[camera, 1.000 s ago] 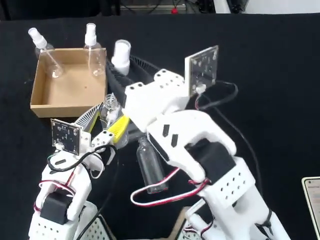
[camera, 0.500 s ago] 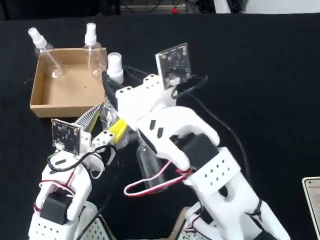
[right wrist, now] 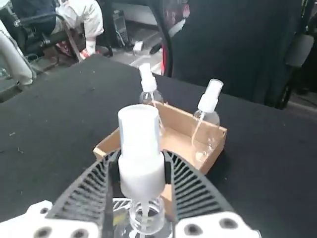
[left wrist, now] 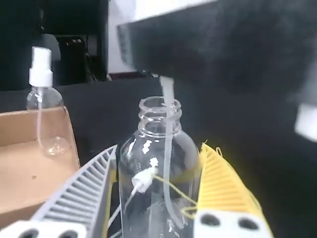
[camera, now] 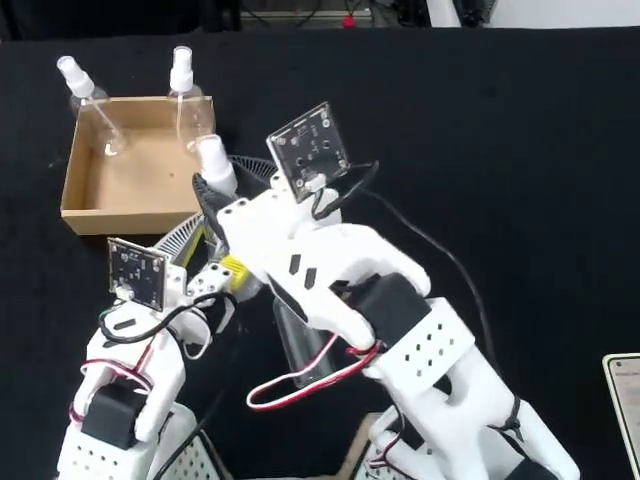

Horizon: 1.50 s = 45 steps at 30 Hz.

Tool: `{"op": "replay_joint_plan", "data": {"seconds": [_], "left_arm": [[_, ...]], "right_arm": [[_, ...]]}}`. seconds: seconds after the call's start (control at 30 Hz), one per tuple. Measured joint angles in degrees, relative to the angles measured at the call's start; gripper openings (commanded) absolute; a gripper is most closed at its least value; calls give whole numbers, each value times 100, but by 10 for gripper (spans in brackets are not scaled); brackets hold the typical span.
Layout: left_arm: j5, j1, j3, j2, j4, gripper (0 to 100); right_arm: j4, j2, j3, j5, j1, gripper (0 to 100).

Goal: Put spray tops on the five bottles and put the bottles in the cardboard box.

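The right arm's fingers (right wrist: 89,193), clamped on the spray top (right wrist: 140,163), have moved down. Its tube (left wrist: 167,114) now dips into the open bottle (left wrist: 157,163) gripped by the left fingers (left wrist: 218,183), just below the cardboard box (camera: 130,190) at upper left.

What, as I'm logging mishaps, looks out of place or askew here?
One bottle lies on its side on the table, partly under the right arm, outside the cardboard box. Nothing looks spilled or broken.
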Motion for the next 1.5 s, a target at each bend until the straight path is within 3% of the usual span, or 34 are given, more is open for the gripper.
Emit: {"op": "replay_joint_plan", "data": {"seconds": [0.33, 0.5, 1.17, 1.4, 1.5], "left_arm": [[-9, 334, 0, 0, 88, 65], [-413, 316, 0, 0, 88, 65], [-466, 352, 0, -53, 290, 65], [-466, 352, 0, -18, 299, 65], [-466, 343, 0, 0, 299, 65]], "right_arm": [[316, -334, 141, 0, -9, 12], [316, -510, 369, 141, -9, 12], [316, -993, 774, 352, -9, 13], [563, -993, 774, 352, -9, 172], [826, -993, 774, 352, -18, 177]]}}
